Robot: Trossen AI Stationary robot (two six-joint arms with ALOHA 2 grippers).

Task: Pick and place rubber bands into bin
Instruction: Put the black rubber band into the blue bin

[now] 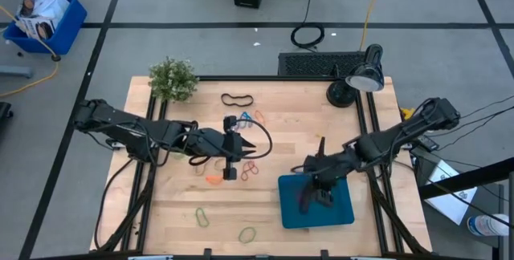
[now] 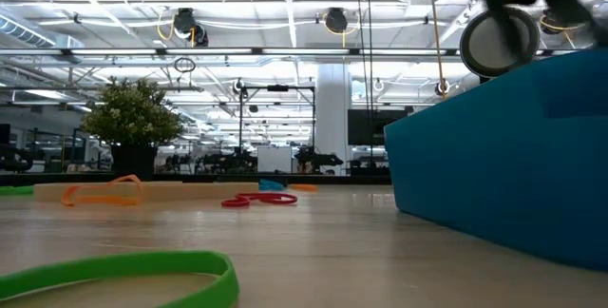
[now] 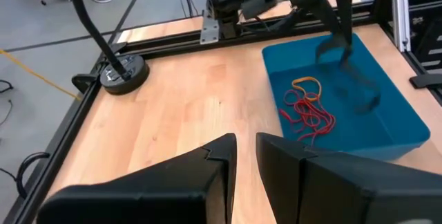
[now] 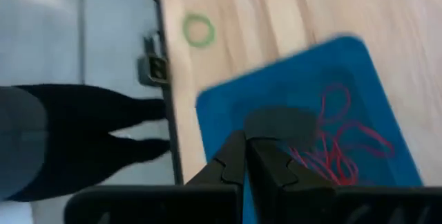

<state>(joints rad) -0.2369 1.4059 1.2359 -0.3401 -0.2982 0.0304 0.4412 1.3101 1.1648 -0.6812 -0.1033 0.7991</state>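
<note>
1. Right gripper (image 4: 245,156) first: its two dark fingers are pressed together at the tips in the right wrist view, a dark band hanging from them, jaws closed on it.
2. That gripper (image 1: 315,189) hangs right over the bin (image 1: 341,212), the teal tray sitting at the front right of the table (image 1: 177,212).
3. Inside the bin (image 3: 394,124), a tangle of red rubber bands (image 3: 311,117) lies on the floor, with one orange band (image 3: 307,84) at its edge, touching the reds.
4. Over to the left gripper (image 3: 245,156): a narrow gap shows between its finger tips in its wrist view, nothing in it, so the jaws are slightly parted and empty.
5. The left gripper (image 1: 255,148) sits over mid-table, pointing toward the bin, well apart from it.
6. Loose bands lie around it: a red pair (image 1: 250,168) and an orange one (image 1: 214,179) just beside the arm, a blue one (image 1: 246,119) nearby.
7. Farther out, a black band (image 1: 237,99) lies toward the back edge; two green bands (image 1: 201,217) and (image 1: 247,233) rest near the front edge.
8. At the rear, a potted plant (image 1: 173,79) stands on the left corner, a desk lamp (image 1: 357,79) on the right.
</note>
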